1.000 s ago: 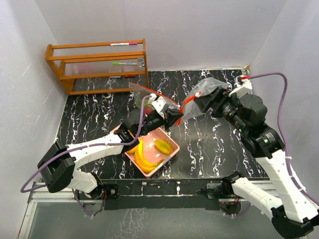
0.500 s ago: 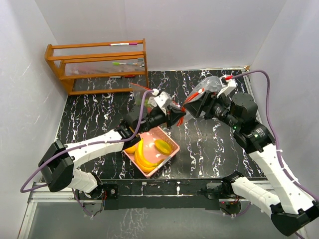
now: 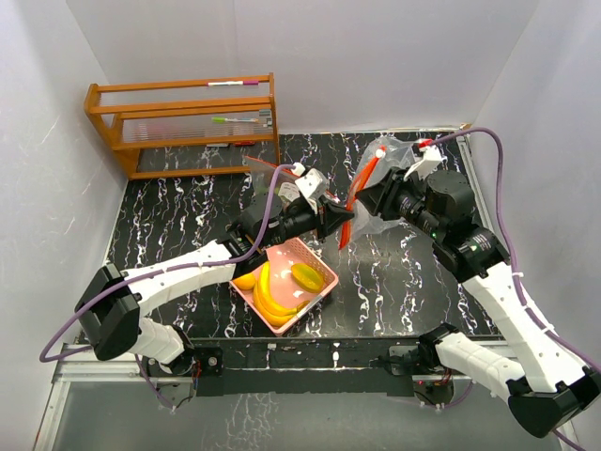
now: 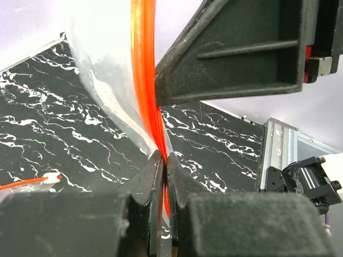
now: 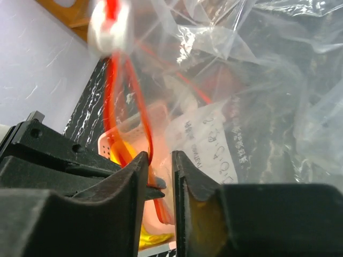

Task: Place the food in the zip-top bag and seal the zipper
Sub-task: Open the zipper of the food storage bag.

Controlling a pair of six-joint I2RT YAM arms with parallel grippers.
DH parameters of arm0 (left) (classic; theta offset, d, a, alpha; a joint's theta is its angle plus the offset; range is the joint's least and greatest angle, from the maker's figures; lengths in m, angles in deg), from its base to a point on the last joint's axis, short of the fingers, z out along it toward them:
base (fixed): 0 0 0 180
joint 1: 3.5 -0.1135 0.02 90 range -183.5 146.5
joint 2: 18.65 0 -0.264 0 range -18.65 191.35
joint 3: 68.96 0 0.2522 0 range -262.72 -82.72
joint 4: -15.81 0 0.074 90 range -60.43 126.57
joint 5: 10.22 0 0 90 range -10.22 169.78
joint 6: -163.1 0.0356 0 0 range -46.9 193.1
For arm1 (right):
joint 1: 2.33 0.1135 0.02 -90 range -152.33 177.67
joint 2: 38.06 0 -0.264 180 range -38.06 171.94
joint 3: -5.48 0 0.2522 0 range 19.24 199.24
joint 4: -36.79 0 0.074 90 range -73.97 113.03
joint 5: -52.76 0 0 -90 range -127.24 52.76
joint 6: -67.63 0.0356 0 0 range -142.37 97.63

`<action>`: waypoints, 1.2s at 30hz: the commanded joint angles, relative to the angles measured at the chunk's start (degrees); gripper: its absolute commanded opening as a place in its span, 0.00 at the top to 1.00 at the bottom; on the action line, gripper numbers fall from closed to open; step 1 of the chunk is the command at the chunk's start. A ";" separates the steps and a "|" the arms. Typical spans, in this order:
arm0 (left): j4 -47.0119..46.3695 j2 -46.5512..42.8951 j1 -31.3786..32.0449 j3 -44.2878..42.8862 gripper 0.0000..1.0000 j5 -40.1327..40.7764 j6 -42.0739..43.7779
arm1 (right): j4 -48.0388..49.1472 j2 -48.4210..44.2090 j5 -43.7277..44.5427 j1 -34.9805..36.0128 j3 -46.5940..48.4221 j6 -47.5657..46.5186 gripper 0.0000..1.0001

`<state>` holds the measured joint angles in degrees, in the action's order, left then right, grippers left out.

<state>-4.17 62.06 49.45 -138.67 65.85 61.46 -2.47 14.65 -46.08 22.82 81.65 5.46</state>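
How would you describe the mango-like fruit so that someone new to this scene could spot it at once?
On the black marbled table, find the pink slotted basket near the front edge, left of centre. The mango-like fruit lies in its right half. It is a single yellow oval, unlike the long curved banana bunch beside it.

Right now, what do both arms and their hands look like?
The left arm and right arm have white links with black joints, and a purple cable trails along each. The left hand and right hand are black, each with two blocky fingers.
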 commanded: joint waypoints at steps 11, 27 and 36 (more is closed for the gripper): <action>-2.49 -1.27 -0.19 -1.02 1.00 -0.96 -0.97 | 0.48 -1.79 6.26 0.08 0.39 -0.61 0.92; -4.11 2.44 -0.14 -2.60 1.00 -3.52 -2.90 | 7.03 5.92 3.02 0.18 3.24 2.30 0.64; -4.67 2.18 -0.20 -1.74 1.00 -3.90 -3.08 | 2.67 7.19 11.49 2.18 4.03 2.30 0.90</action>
<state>-5.94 65.66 49.45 -139.36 63.00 58.53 0.44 22.87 -40.63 24.24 82.85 7.80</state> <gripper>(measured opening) 0.013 0.203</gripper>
